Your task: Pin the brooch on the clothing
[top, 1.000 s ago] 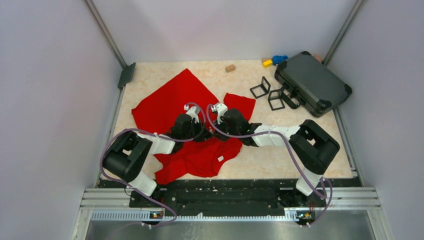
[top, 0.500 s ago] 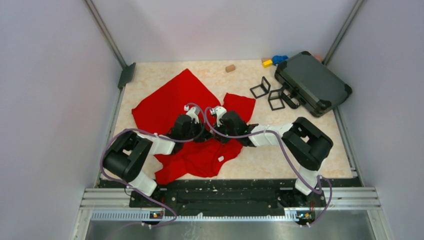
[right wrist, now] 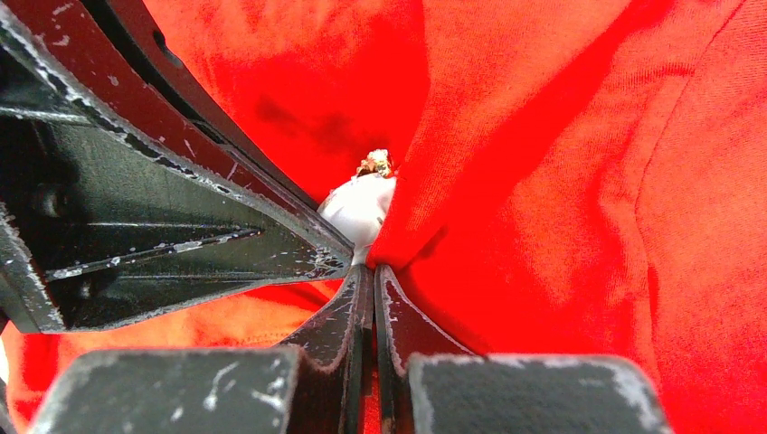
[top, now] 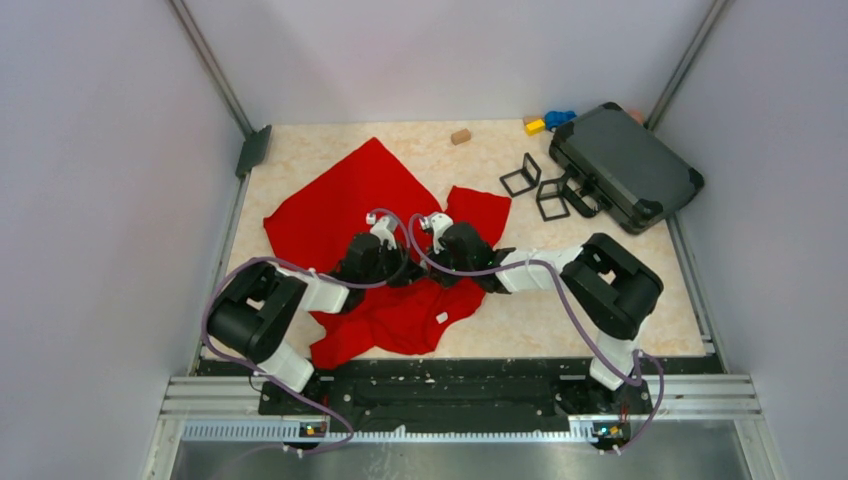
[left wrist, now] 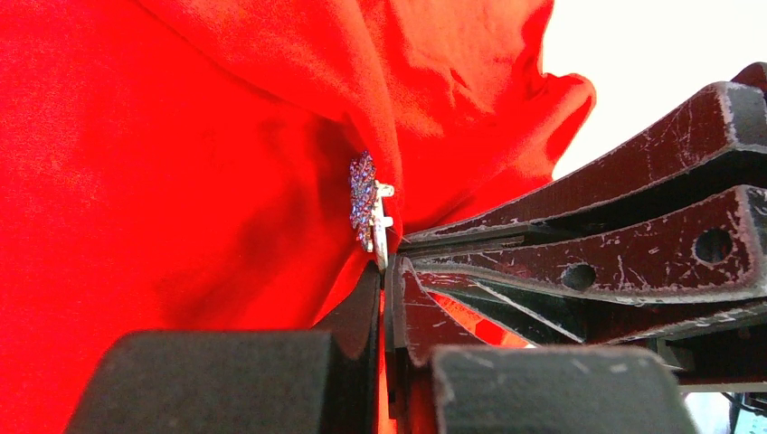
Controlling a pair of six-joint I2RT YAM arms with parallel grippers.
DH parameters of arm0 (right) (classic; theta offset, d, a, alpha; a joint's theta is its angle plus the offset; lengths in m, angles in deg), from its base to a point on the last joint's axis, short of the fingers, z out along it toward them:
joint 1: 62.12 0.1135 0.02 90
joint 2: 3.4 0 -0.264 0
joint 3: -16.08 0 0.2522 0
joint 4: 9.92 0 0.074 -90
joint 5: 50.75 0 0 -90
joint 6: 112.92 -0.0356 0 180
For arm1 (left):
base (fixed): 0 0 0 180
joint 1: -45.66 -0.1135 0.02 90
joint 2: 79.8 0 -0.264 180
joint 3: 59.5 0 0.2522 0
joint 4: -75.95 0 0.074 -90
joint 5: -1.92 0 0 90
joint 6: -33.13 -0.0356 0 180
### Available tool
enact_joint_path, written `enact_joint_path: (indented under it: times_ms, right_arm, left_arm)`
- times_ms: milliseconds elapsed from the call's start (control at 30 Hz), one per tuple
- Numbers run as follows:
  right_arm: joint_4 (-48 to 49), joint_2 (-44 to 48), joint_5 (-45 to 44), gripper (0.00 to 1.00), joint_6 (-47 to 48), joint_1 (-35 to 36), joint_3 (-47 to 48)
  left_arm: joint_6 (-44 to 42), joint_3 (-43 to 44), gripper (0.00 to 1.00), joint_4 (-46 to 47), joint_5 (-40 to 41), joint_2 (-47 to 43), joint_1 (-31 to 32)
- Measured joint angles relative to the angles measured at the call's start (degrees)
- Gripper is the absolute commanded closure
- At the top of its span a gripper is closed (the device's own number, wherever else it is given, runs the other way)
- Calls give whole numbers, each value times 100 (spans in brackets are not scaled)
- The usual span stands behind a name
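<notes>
The clothing (top: 340, 205) is a bright red garment spread over the table's left half, with a small white tag (top: 441, 317) near its front. My two grippers meet tip to tip over its middle. My left gripper (top: 398, 270) is shut on the brooch (left wrist: 364, 201), a sparkly purple piece with a silver back, and holds it against a raised fold of red fabric. My right gripper (top: 432, 268) is shut on that fold (right wrist: 506, 181). The brooch's silver back (right wrist: 362, 203) shows just beyond the right gripper's tips (right wrist: 369, 267). The pin itself is hidden.
A black hard case (top: 625, 165) lies at the back right, with two black square frames (top: 520, 177) beside it. A small wooden block (top: 460, 136) and yellow and blue blocks (top: 548, 122) sit along the back edge. A black bracket (top: 253, 150) stands at the back left corner.
My right arm has shifted a little to the left, bringing its gripper slightly lower. The left gripper and the clothing have hardly moved.
</notes>
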Motion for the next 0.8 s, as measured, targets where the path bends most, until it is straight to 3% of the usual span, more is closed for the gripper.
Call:
enact_joint_path:
  times_ms: [233,367,500,800]
  right_arm:
    - [-4,0,-20,100,0,-17,0]
    - [-87,81,-55,78,22,-22,-9]
    - [-337,496,-151,63,118,-39,-122]
    - [-319,1578,216,55,348,-575,-662]
  left_arm:
    - [-15,-118,100,227,-57,24,-9]
    - [-63,-144,100,240,-203,22,-72]
    - [-195,-181,100,249,-442,22,-173]
    - [-872,-190,100,170,-1025,-136,-271]
